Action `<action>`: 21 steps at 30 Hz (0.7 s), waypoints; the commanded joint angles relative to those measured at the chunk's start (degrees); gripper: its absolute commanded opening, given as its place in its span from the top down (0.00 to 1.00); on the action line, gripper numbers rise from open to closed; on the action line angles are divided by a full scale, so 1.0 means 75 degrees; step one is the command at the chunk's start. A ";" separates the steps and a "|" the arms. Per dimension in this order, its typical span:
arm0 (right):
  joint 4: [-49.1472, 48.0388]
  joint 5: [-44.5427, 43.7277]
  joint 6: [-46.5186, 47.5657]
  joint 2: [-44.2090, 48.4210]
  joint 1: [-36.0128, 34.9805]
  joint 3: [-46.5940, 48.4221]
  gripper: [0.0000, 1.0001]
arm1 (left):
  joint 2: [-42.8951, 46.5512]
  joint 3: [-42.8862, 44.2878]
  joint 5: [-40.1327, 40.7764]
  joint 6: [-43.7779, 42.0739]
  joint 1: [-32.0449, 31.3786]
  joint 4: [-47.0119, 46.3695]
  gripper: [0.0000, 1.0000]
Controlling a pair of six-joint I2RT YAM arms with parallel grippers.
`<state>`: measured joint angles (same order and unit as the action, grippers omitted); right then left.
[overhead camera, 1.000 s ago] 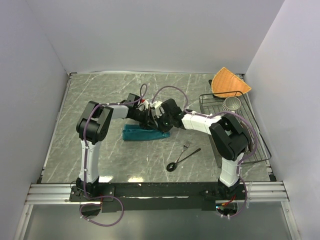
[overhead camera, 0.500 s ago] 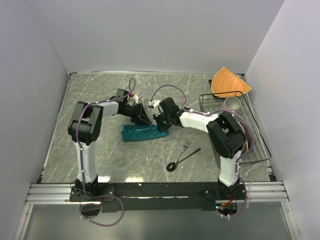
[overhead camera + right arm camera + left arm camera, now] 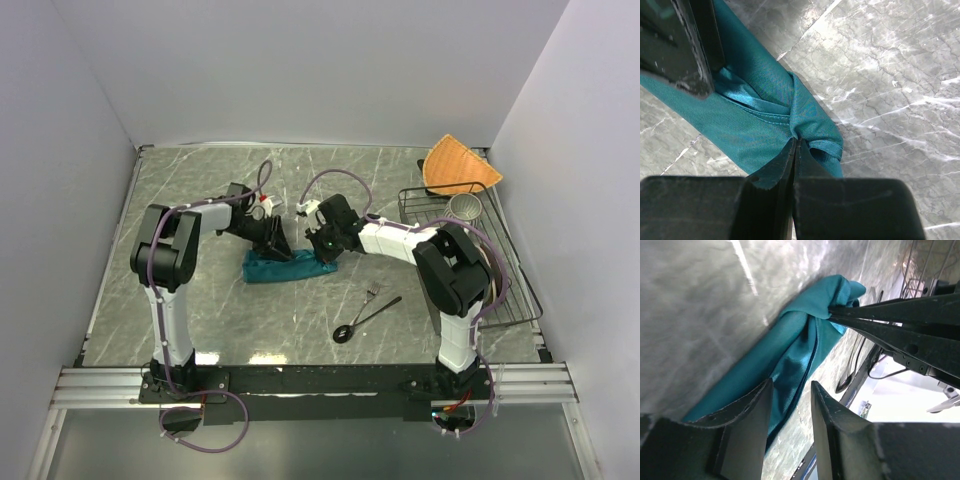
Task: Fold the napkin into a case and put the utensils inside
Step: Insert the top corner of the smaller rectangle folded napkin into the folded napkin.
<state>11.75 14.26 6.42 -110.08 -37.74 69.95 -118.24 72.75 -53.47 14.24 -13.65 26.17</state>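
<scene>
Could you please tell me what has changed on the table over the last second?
The left gripper has opened, apparently letting go of the napkin, and has drawn back to the left, away from the right gripper. The right gripper stays shut on the napkin's right end. The napkin is still a folded strip in the same spot, and the fork and spoon have not moved.
</scene>
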 commanded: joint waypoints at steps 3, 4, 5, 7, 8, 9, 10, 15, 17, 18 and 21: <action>0.0484 -0.0015 0.0199 -0.0241 -0.0008 0.0153 1.00 | 0.0249 0.0261 -0.0265 -0.0270 -0.0430 -0.0032 0.69; 0.0473 -0.0003 0.0211 -0.0217 -0.0008 0.0153 1.00 | 0.0237 0.0296 -0.0207 -0.0258 -0.0453 -0.0056 0.73; 0.0449 -0.0003 0.0223 -0.0170 -0.0008 0.0165 1.00 | 0.0237 0.0412 -0.0160 -0.0246 -0.0465 -0.0056 0.82; 0.0391 0.0020 0.0281 -0.0088 -0.0019 0.0142 1.00 | 0.0237 0.0565 -0.0020 -0.0246 -0.0465 -0.0056 0.93; 0.0391 0.0009 0.0305 -0.0042 -0.0008 0.0165 1.00 | 0.0237 0.0635 0.0028 -0.0269 -0.0465 -0.0010 0.96; 0.0391 0.0009 0.0316 -0.0018 -0.0008 0.0177 1.00 | 0.0237 0.0705 0.0086 -0.0328 -0.0477 0.0014 0.98; 0.0379 0.0020 0.0351 0.0006 -0.0008 0.0200 1.00 | 0.0226 0.0834 0.0133 -0.0375 -0.0489 0.0072 0.99; 0.0367 0.0009 0.0527 0.0088 -0.0007 0.0247 1.00 | -0.0054 0.1151 0.0485 -0.0656 -0.0489 0.0388 0.99; 0.0379 -0.0003 0.0551 0.0076 -0.0008 0.0282 1.00 | -0.0207 0.1222 0.0555 -0.0808 -0.0489 0.0529 0.98; 0.0379 -0.0026 0.0539 0.0099 -0.0008 0.0282 1.00 | -0.0301 0.1199 0.0683 -0.0913 -0.0489 0.0553 0.97; 0.0367 -0.0085 0.0528 0.0135 -0.0008 0.0317 0.99 | -0.0465 0.1058 0.0813 -0.1078 -0.0454 0.0588 0.93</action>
<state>12.29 14.61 9.39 -110.15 -37.74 70.50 -119.72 80.20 -49.50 9.52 -17.23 28.82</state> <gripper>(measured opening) 0.008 0.059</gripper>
